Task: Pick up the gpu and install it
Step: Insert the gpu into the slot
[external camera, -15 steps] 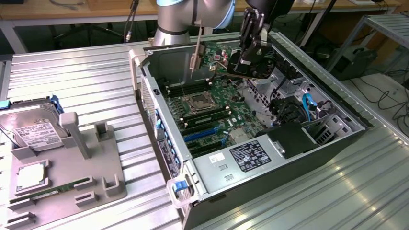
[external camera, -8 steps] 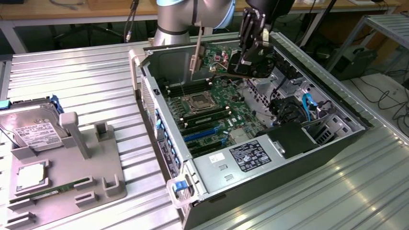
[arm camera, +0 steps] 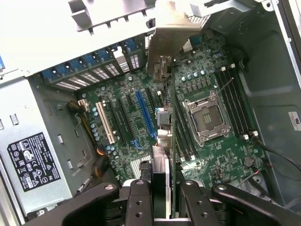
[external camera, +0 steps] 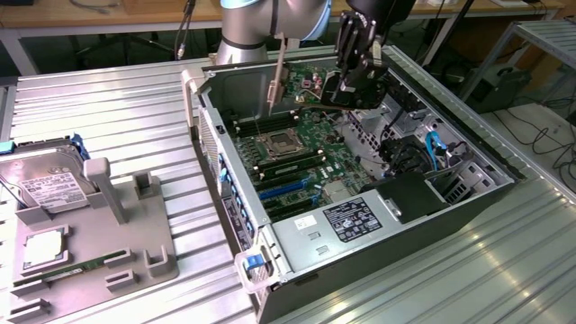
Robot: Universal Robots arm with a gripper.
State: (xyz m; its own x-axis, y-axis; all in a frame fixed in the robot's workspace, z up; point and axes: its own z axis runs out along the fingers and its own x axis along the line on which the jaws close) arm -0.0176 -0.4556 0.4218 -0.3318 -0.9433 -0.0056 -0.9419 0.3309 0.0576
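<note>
claw [arm camera: 165, 200]: fingers pressed against both faces of the gpu [arm camera: 162, 165] | gpu: seen edge-on, silver bracket [arm camera: 171, 33] at its far end | beyond it: green motherboard [arm camera: 136, 101] inside the open case [arm camera: 273, 94] | on board: blue slot [arm camera: 145, 117], empty CPU socket [arm camera: 207, 117] | beside board: labelled power supply [arm camera: 33, 162]

A ribbed metal bench [external camera: 108, 115] fills most of the exterior view, its grooves running lengthwise. Light glares bright off its near corner on the exterior view's right. Behind it stands a wooden table [external camera: 117, 15] on grey legs [external camera: 18, 52], with a dark cable [external camera: 185, 30] hanging in front of it. At the exterior view's right is a grey metal rack [external camera: 540, 34]. Below it, on the grey floor [external camera: 517, 125], are a dark box [external camera: 490, 84] and loose black cables [external camera: 546, 138].
</note>
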